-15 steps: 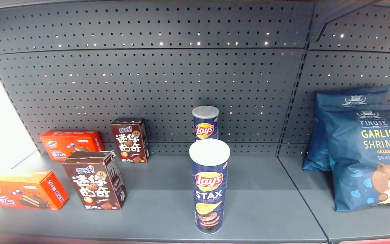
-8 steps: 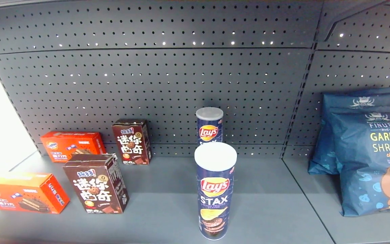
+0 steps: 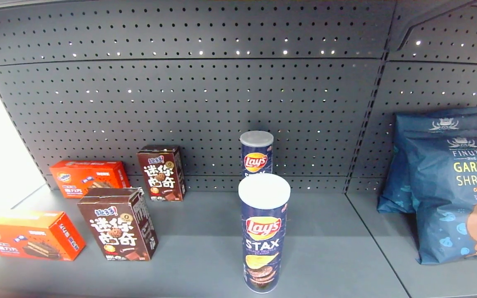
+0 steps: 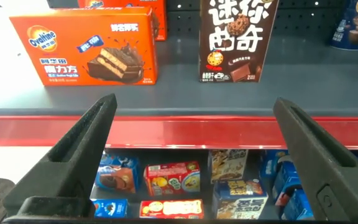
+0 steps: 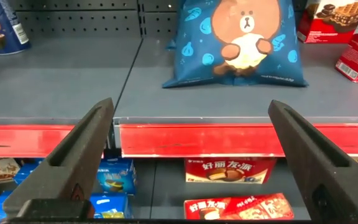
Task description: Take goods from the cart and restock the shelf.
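At the front edge of the shelf point(image 3: 205, 248), the left gripper point(image 4: 194, 102) and right gripper point(image 5: 190, 104) hang spread apart and empty. A chip can point(image 3: 263, 231) stands near that edge. The robot seems to be between placements, so the next move is probably fetching goods from the cart.

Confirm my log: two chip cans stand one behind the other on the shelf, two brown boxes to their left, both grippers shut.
Wrong on the grippers: the wrist views show the left gripper and right gripper open, nothing held. The rest stands in the head view: front chip can before rear chip can, near brown box and far brown box to their left.
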Robot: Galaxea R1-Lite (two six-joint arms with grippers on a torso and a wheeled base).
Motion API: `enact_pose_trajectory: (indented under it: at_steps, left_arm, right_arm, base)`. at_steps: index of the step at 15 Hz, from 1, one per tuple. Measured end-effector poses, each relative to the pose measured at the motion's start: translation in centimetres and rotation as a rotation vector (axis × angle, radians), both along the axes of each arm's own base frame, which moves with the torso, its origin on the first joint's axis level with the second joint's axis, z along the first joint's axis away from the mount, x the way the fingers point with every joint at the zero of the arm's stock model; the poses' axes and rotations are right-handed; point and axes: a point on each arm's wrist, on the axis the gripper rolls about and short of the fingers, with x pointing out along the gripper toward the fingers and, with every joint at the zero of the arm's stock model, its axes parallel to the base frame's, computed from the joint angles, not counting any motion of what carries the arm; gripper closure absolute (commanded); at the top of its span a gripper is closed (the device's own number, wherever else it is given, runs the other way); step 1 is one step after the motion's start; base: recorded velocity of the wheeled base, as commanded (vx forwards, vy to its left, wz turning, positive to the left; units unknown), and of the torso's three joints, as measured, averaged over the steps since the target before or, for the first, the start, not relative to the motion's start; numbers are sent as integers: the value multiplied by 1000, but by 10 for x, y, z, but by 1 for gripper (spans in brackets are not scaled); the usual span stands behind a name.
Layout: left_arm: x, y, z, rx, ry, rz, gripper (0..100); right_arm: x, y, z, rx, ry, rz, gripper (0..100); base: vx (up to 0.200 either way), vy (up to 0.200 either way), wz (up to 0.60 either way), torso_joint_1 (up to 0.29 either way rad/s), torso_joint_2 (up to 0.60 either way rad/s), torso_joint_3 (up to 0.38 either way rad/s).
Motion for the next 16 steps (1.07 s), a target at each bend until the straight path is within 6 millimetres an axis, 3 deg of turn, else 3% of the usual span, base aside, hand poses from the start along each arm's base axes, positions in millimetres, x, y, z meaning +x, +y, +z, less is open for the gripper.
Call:
enact_pose_trajectory:
  at_steps: [16]
  left_arm:
    - [0, 0, 0, 44, 1, -8, 0]
  right_arm:
    - [0, 0, 0, -3, 1, 1, 0]
  base:
    - [0, 0, 0, 0, 0, 0]
